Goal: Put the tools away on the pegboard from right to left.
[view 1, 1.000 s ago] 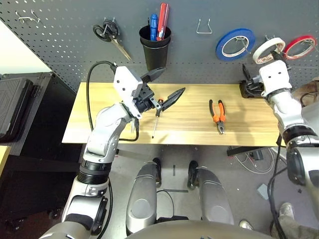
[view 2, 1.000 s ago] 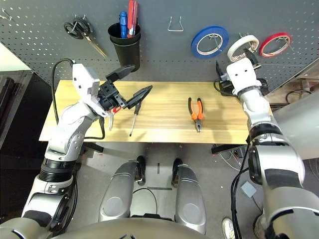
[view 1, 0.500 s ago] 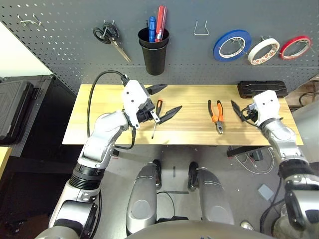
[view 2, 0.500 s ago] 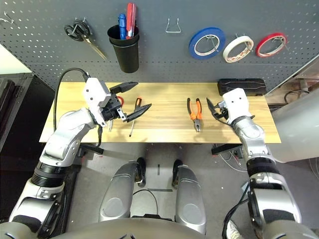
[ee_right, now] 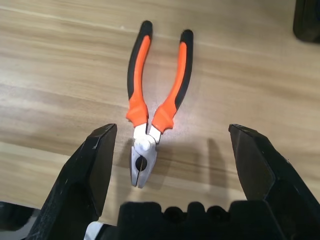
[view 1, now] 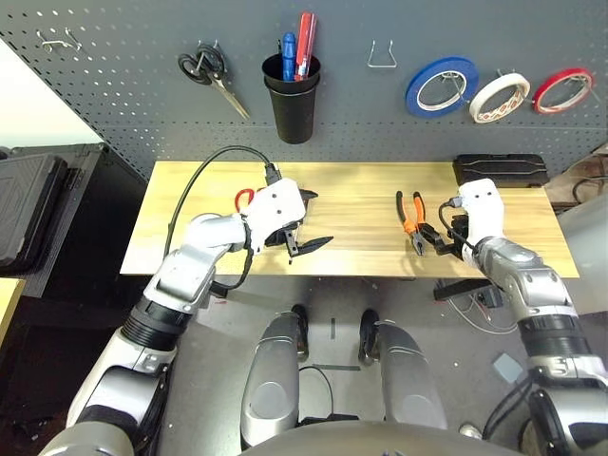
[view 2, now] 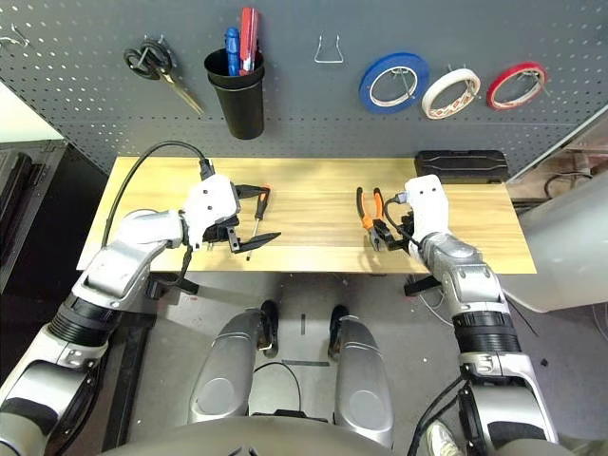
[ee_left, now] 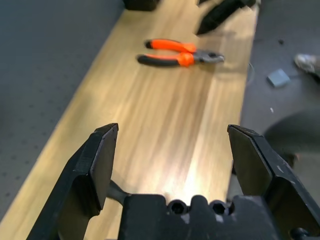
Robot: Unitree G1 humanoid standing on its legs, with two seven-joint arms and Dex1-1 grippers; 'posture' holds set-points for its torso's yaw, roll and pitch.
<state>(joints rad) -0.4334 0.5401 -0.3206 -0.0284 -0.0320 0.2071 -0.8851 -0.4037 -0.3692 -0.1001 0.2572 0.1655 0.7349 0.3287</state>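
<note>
Head views, surface: a light wooden worktop (view 1: 361, 204) stands against the dark grey pegboard (view 1: 123, 95); grey floor lies below its front edge.
Head views, board: white tape roll (view 1: 499, 97) hangs between a blue roll (view 1: 446, 85) and a red roll (view 1: 568, 89); black cup holder (view 1: 293, 95) holds pens; black-handled scissors (view 1: 214, 74) hang near it.
Head views, tools: orange-and-black pliers (view 1: 413, 220) lie right of the worktop's middle, jaws toward the front edge; a slim screwdriver (view 2: 256, 220) lies left of middle; something red (view 1: 244, 198) peeks from behind the left arm.
Left wrist view: left gripper (ee_left: 175, 165) spread wide over bare wood, holding nothing.
Right wrist view: right gripper (ee_right: 172, 165) spread wide, hovering astride the pliers' jaw end, not gripping.
</note>
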